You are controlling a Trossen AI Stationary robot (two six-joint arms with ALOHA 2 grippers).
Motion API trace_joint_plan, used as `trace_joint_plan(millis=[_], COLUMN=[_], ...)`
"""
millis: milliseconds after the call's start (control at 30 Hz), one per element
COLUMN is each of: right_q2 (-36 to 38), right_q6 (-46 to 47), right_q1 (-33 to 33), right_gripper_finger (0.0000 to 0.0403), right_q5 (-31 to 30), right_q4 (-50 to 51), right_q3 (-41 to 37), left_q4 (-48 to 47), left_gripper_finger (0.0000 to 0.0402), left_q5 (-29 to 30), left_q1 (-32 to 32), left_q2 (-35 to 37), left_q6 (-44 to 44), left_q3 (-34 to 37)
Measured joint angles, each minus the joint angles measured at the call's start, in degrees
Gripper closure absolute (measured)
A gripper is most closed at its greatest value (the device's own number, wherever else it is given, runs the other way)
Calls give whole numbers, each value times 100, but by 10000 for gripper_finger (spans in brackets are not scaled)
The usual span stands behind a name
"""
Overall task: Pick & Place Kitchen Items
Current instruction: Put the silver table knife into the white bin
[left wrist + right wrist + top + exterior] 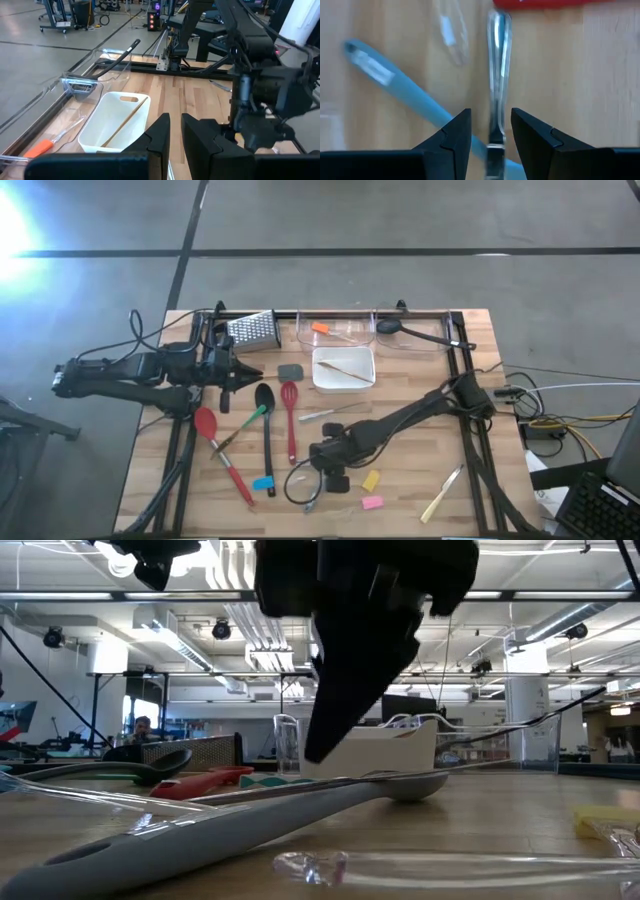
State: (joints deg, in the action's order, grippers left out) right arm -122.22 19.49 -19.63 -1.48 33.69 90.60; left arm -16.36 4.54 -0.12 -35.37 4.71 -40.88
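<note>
I was working the right gripper (pixel 491 131), which hung low over the near middle of the table (pixel 420 390), its fingers apart with a narrow gap between them. In the right wrist view a slim clear-handled utensil (pixel 496 75) ran straight along that gap, its handle lying between the two fingertips but not yet pinched. I judged the main risk to be a crowded grab: a pale blue-grey handle (pixel 405 90) crossed at an angle under the clear one just beside the fingers, so closing could catch both, or the slick clear handle could squirt sideways and roll away. A red utensil (pixel 545 2) lay just past the far end of the clear handle, and a careless lift could drag against it. From above, the gripper sat among the clutter, with a yellow piece (pixel 371 480) and a pink piece (pixel 372 502) close on its right, and a red spatula (pixel 290 420) and a black spoon (pixel 266 430) to its left. The left gripper (pixel 175 135) waited at the far left side near the steel box grater (pixel 252 330), fingers slightly apart and empty, facing the white square tray (pixel 95 135) that held a wooden stick (pixel 125 120).
</note>
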Motion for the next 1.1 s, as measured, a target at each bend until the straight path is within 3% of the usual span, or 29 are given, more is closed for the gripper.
trace_joint_plan(millis=[367,633,733,1100], right_q2=[-318,-318,-293,642], right_q6=[-15,37,137,-45], right_q1=[82,165,179,189], right_gripper_finger=[275,363,367,367], right_q5=[-6,-13,-7,-89], right_q4=[112,131,187,1034], right_q3=[23,16,16,3], left_q4=[-6,-2,0,3], left_gripper_finger=[348,348,348,348], left_q5=[0,0,1,0], left_q1=[0,0,0,-1], left_q2=[-98,-160,-164,-163], left_q6=[0,2,2,10], left_q3=[-2,0,0,0])
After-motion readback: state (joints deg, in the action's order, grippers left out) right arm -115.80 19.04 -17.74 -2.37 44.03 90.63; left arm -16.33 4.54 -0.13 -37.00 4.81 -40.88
